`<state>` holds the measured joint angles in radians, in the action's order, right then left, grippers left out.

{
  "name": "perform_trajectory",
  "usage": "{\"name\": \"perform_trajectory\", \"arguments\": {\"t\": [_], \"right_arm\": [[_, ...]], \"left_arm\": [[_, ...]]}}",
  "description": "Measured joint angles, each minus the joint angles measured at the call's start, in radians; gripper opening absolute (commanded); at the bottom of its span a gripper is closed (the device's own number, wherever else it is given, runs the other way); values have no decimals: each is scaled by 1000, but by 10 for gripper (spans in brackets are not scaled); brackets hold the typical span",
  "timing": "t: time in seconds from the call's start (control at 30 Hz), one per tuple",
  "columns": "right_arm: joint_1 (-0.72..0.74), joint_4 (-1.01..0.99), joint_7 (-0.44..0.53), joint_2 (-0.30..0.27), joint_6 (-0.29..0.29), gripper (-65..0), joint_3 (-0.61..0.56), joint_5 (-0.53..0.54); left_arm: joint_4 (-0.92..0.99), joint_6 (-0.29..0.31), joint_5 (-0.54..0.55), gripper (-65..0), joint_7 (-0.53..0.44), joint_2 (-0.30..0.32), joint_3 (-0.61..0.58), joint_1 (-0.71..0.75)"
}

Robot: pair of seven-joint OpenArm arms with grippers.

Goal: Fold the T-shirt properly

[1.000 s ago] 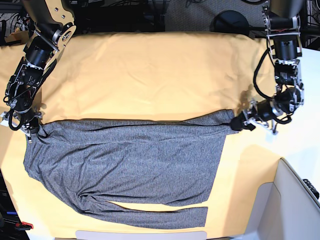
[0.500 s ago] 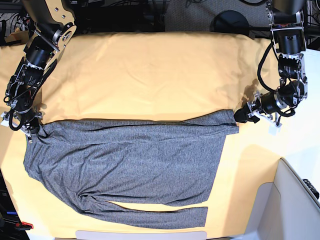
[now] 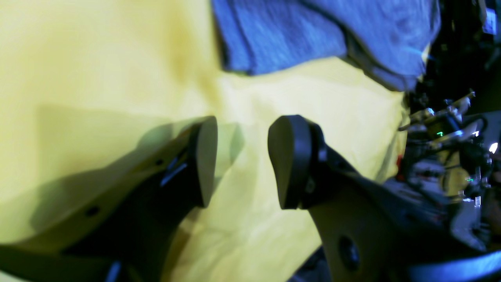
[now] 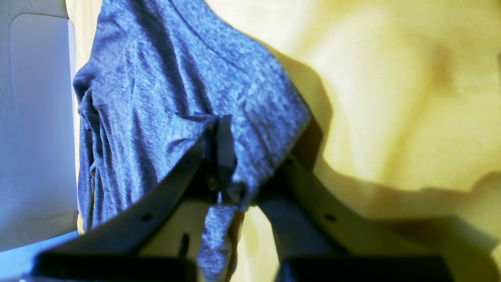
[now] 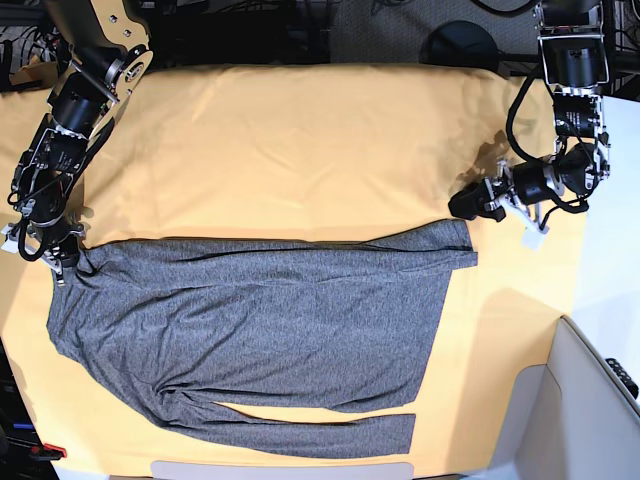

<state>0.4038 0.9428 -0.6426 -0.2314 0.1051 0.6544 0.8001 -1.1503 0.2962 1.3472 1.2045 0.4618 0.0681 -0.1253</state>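
Observation:
The heather-grey T-shirt (image 5: 250, 320) lies folded lengthwise across the near half of the yellow-orange cloth, one long sleeve along its front edge. My right gripper (image 5: 62, 262) is shut on the shirt's left upper corner; the right wrist view shows the fabric (image 4: 156, 98) pinched between the jaws (image 4: 225, 156). My left gripper (image 5: 465, 205) is open and empty, just above and clear of the shirt's right upper corner. In the left wrist view the fingers (image 3: 205, 156) stand apart over bare cloth, with the shirt (image 3: 282, 31) beyond them.
The yellow-orange table cloth (image 5: 300, 140) covers the table. A white flat strip (image 5: 280, 470) lies at the front edge. A light grey bin or panel (image 5: 590, 400) stands at the near right. A black round base (image 5: 462, 45) sits beyond the far edge.
My left gripper has moved up and away from the shirt's right corner. The corner still lies flat. The right gripper has not moved.

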Motion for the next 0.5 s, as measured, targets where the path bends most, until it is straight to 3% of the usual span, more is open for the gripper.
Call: {"name": "perform_trajectory", "arguments": {"t": [0.17,0.5], "right_arm": [[-5,3,0,1,-4,-616,-3,0],[-10,5,0,2,-11,-615,-3,-1]], "left_arm": [[11,1,11,-404,12,-69,0,-5],[177,9,47,-402,-11,-95,0,-93]]}}
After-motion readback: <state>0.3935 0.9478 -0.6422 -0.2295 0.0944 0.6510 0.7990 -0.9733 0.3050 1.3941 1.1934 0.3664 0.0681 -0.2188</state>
